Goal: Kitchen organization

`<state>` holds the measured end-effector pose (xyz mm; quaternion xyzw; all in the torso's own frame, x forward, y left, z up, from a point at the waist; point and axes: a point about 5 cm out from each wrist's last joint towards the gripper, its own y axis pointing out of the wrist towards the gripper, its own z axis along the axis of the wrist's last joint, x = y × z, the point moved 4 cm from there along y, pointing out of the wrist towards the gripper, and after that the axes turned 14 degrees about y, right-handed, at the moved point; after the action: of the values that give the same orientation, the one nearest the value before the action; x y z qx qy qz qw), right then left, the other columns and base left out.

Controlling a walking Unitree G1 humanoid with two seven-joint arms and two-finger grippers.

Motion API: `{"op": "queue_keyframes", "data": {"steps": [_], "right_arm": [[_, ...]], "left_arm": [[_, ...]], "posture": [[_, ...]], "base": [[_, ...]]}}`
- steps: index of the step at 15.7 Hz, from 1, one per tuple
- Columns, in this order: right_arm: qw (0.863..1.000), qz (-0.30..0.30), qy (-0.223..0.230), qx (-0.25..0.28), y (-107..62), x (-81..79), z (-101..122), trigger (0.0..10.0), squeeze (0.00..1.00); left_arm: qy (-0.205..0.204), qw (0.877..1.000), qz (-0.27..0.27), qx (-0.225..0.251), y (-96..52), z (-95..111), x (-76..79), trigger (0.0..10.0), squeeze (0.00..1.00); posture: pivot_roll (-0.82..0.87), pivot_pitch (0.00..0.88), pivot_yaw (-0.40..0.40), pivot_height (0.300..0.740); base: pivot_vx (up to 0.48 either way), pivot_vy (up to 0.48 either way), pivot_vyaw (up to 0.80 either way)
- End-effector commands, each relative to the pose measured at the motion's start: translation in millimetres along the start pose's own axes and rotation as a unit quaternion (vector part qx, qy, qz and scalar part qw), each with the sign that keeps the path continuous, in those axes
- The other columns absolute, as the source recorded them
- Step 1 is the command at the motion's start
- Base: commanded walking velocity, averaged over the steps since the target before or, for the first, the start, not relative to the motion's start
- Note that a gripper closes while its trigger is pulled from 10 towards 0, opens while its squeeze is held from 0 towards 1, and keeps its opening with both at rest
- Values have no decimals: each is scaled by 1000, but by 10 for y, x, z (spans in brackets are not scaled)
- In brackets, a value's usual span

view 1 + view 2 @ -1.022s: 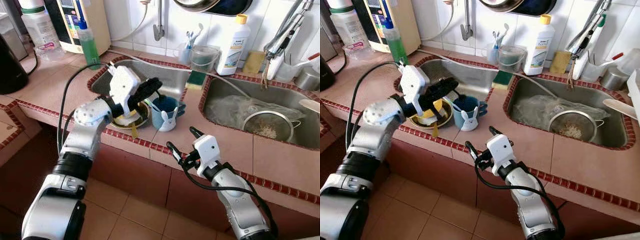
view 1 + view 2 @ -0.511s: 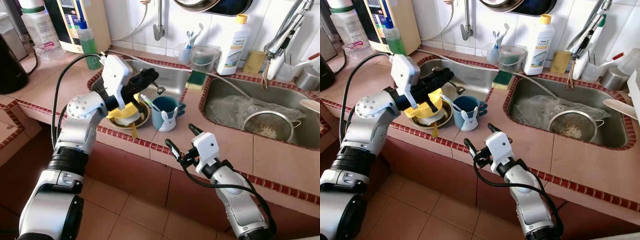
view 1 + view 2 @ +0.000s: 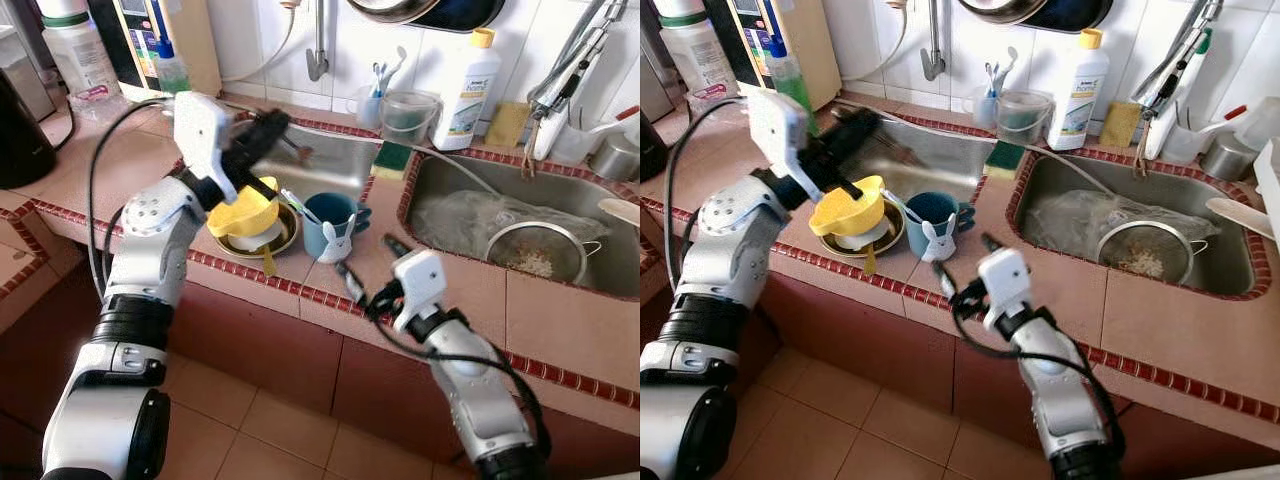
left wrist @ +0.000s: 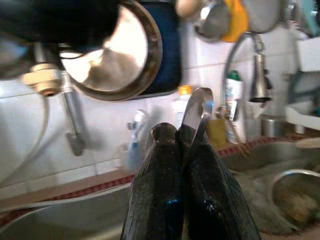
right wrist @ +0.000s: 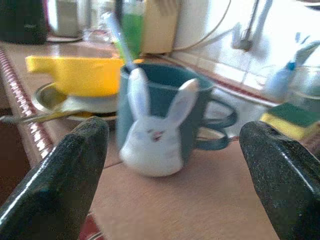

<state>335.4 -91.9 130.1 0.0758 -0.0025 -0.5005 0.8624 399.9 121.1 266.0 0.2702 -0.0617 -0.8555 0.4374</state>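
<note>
Left tool (image 4: 181, 150): raised over the left sink (image 3: 335, 160), fingers pressed together on the handle of a metal spoon (image 4: 196, 112); in the head views the spoon (image 3: 293, 150) sticks out past the fingertips, blurred.
Right tool (image 3: 368, 270): low over the desk (image 3: 470, 290) just in front of the mug, fingers spread wide apart, holding nothing; in the right wrist view the mug sits between the 2 fingers (image 5: 60, 175) but apart from both.
Mug (image 3: 333, 226): teal, with a white rabbit face and 2 ears on its front, handle toward the right sink; stands upright on the desk between the 2 sinks, just beside the bowls. A thin utensil (image 3: 899, 204) leans out of it.
Bowls: a yellow bowl (image 3: 243, 210) with a side handle lies tilted on a white dish inside a brass-coloured bowl (image 3: 880, 240), at the front edge of the left sink.
Right sink (image 3: 520, 235): holds a metal strainer (image 3: 535, 250) with pale scraps in it, and a clear plastic bag.
Back wall: white soap bottle (image 3: 466, 90) with a yellow cap, a green sponge (image 3: 393, 156) on the rim between the sinks, a clear tub (image 3: 405, 115), toothbrushes in a cup.
Far left of desk: green bottle (image 3: 790, 85), big clear jar (image 3: 75, 55).
</note>
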Motion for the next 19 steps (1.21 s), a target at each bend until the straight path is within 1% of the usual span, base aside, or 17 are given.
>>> {"op": "queue_keyframes", "data": {"steps": [1,2,4,7,9,11,13,16,19], "right_arm": [[1000,-11,0,10,-2,52,70,10000,0],[1000,-20,4,14,-22,90,90,10000,0],[999,-28,7,20,-46,127,131,10000,0],[998,-47,13,31,-123,211,205,10000,0],[998,-55,14,33,-183,254,234,10000,0],[998,-57,11,30,-226,269,236,10000,0],[998,-58,11,26,-231,260,229,10000,0],[998,-56,12,25,-228,229,223,10000,0],[998,-55,13,26,-226,219,227,10000,0]], "left_arm": [[6,1000,17,-4,-37,-22,-38,10000,0],[5,999,34,-15,-74,-81,-59,10000,0],[7,999,45,-29,-119,-160,-66,10000,0],[15,994,78,-69,-187,-318,-135,10000,0],[15,993,85,-81,-202,-364,-159,10000,0],[17,993,78,-88,-186,-390,-145,10000,0],[20,993,74,-88,-154,-386,-140,10000,0],[23,995,65,-74,-90,-323,-124,10000,0],[25,996,66,-62,-54,-268,-144,10000,0]], "posture": [[-73,24,23,740],[-73,24,21,740],[-76,21,19,740],[-81,16,19,740],[-88,13,20,740],[-94,11,23,740],[-98,10,28,740],[-99,9,31,740],[-100,10,35,740]], "base": [[0,0,0],[0,0,0],[0,0,0],[0,0,0],[0,0,0],[0,0,0],[0,0,0],[0,0,0],[0,0,0]]}}
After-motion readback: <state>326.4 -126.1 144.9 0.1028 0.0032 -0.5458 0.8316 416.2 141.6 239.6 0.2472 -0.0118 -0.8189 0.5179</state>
